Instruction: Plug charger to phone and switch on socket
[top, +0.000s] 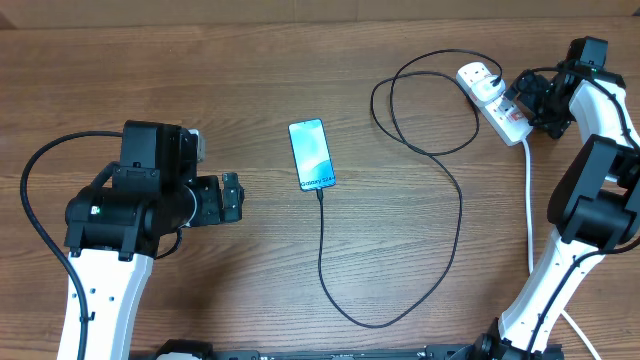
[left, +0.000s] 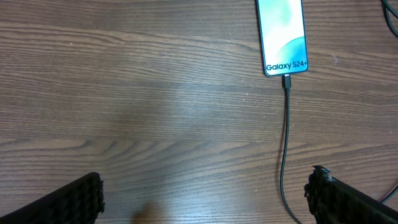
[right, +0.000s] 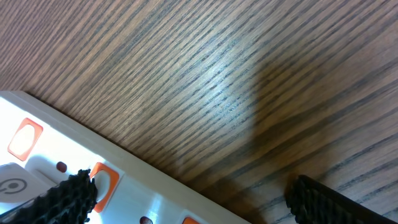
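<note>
**Jaws apart on both arms, switch not yet pressed**

From overhead, the left arm (top: 130, 215) rises closest to us. Its jaws are apart and empty over the bare desk (top: 250, 290), near the phone (top: 311, 154) but not touching it. The phone lies flat mid-desk. The charger cable (top: 460, 205) runs from its lower end in a loose loop across to the power strip (top: 497, 110) at the far right. There the right arm (top: 600, 190) holds its jaws, also apart, at the strip; we cannot tell whether they touch it.

From the left wrist, the cable's tip (left: 286, 79) meets the phone's edge and looks seated to us. The cable is thin and limp, so if it needed reseating we would take it by the stiff tip. The slick, light phone would need steadying at its long edges.

From the right wrist, the strip's white body and an orange-red switch (right: 25, 138) show at lower left, by one finger (right: 71, 196). We judge the strip light and apt to slide, and the switch small and stiff. It calls for one fingertip pressing straight down.
</note>
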